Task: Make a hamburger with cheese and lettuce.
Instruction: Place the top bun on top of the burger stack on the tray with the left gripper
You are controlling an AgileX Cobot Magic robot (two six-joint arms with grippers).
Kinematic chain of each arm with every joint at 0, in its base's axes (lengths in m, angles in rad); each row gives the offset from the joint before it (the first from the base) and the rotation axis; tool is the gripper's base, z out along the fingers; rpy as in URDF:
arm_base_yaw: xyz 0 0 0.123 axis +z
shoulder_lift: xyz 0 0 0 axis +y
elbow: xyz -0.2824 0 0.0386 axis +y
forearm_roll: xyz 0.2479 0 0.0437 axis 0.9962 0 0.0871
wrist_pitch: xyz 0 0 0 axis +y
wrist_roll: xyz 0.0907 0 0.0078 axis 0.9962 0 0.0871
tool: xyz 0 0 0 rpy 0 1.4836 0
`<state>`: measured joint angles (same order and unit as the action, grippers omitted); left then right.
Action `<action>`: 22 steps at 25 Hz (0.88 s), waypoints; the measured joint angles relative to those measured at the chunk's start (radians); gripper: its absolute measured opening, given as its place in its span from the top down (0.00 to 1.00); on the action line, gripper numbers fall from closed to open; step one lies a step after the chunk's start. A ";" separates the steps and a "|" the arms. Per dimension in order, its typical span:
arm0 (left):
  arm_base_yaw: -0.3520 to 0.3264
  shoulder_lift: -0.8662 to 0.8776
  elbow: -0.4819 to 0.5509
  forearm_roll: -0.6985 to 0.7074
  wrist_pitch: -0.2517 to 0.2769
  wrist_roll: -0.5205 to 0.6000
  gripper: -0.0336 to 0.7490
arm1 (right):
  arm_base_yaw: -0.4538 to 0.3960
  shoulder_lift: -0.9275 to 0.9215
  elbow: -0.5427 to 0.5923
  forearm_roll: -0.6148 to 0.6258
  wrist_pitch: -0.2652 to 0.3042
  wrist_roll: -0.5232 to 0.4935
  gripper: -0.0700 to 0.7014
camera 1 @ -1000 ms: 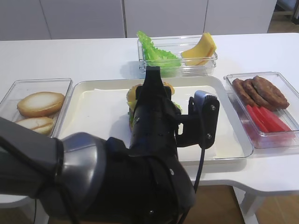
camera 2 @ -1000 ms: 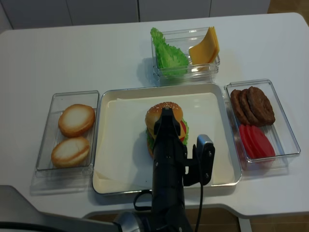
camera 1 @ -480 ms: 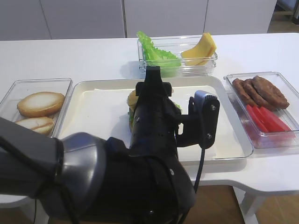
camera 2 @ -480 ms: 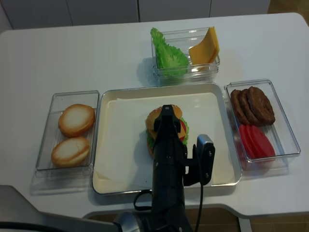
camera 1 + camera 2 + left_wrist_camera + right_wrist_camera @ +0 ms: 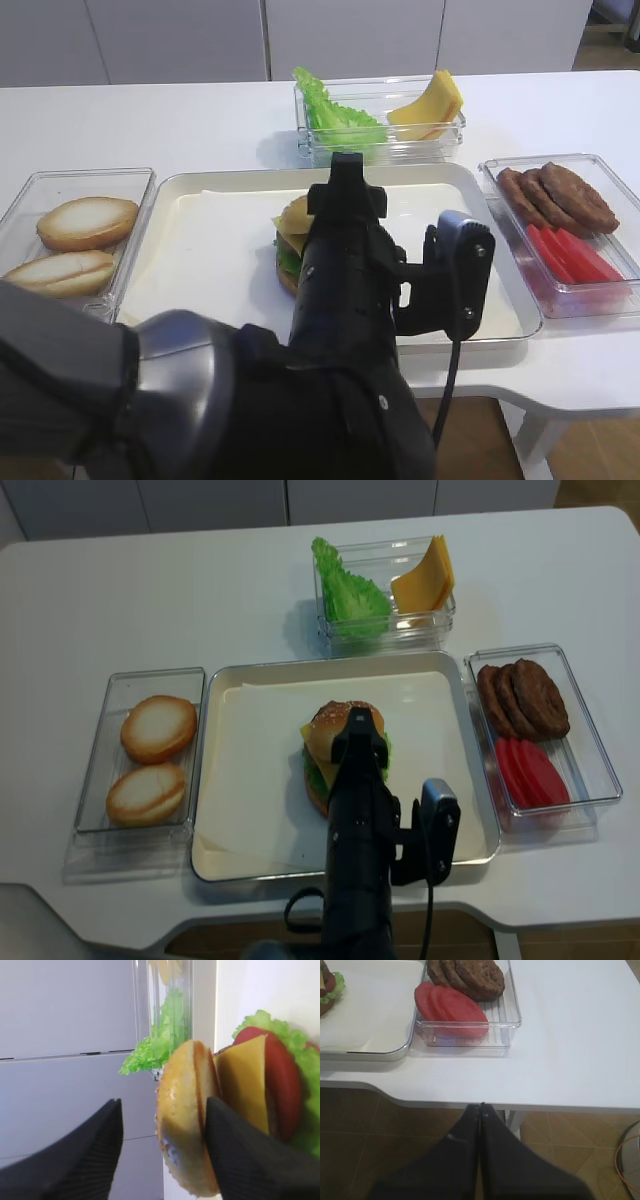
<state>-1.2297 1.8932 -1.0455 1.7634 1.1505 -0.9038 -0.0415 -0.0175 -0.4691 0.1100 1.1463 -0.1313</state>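
I see the hamburger (image 5: 338, 742) with a glossy seeded bun, smooth cheese (image 5: 244, 1085) and frilly lettuce (image 5: 295, 1045), on a matt pale liner in a shiny metal tray (image 5: 478, 810). At 3 o'clock, a clear ribbed plastic bin (image 5: 585, 780) holds rough patties (image 5: 525, 695).

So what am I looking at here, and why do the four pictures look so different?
It is a two-armed robot building a burger. Two pictures look down on the table from above; the other two come from cameras on the wrists.

On the middle tray stands the hamburger: seeded bun, cheese, tomato, lettuce. Around it sit clear boxes of bun halves, spare lettuce and cheese slices, patties and tomato slices.

The black shape in front is the left arm. Its gripper is open around the top bun, not squeezing it. The right gripper is shut, empty, hanging off the table's edge.
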 joint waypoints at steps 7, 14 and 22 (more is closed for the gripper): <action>-0.004 0.000 0.000 -0.039 0.000 0.000 0.39 | 0.000 0.000 0.000 0.000 0.000 0.000 1.00; -0.004 -0.060 0.000 -0.056 0.004 -0.001 0.32 | 0.000 0.000 0.000 0.000 0.000 0.000 1.00; -0.004 -0.081 0.000 -0.120 0.000 -0.002 0.31 | 0.002 0.000 0.000 0.000 0.000 0.000 1.00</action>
<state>-1.2334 1.8119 -1.0455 1.6435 1.1509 -0.9061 -0.0397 -0.0175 -0.4691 0.1100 1.1463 -0.1313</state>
